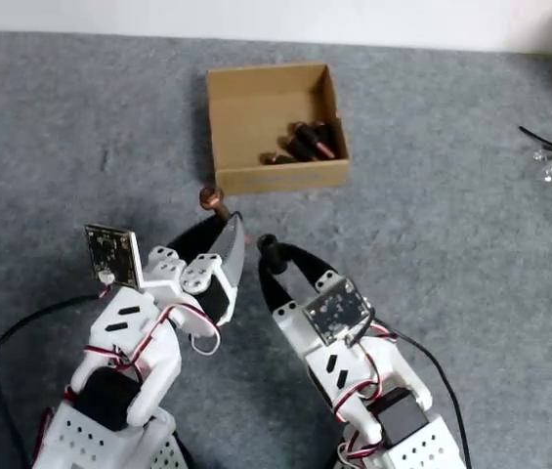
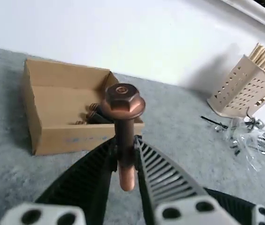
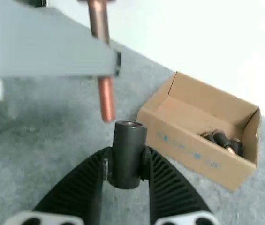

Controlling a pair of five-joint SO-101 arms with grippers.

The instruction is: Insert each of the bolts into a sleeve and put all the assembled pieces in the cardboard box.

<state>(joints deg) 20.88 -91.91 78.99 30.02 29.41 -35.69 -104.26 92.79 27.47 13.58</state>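
The left fingers [image 2: 156, 165] are closed on the shank of a copper hex-head bolt [image 2: 123, 104], which is held upright with its head above the grip and its plain tip projecting below. The right fingers [image 3: 166, 179] are closed on a black sleeve [image 3: 125, 152], held upright with its open end facing up. In the right wrist view the bolt tip hangs close to the sleeve mouth, offset to one side and not entered. Both parts are held above the grey worktop [image 1: 451, 244], just in front of the cardboard box [image 1: 276, 177]. The box stands open and holds several assembled pieces [image 1: 307, 144] gathered in one corner. Well off to the side, near the wall, are a perforated beige holder [image 2: 245, 91] containing wooden sticks and some clear plastic bags [image 2: 259, 143].
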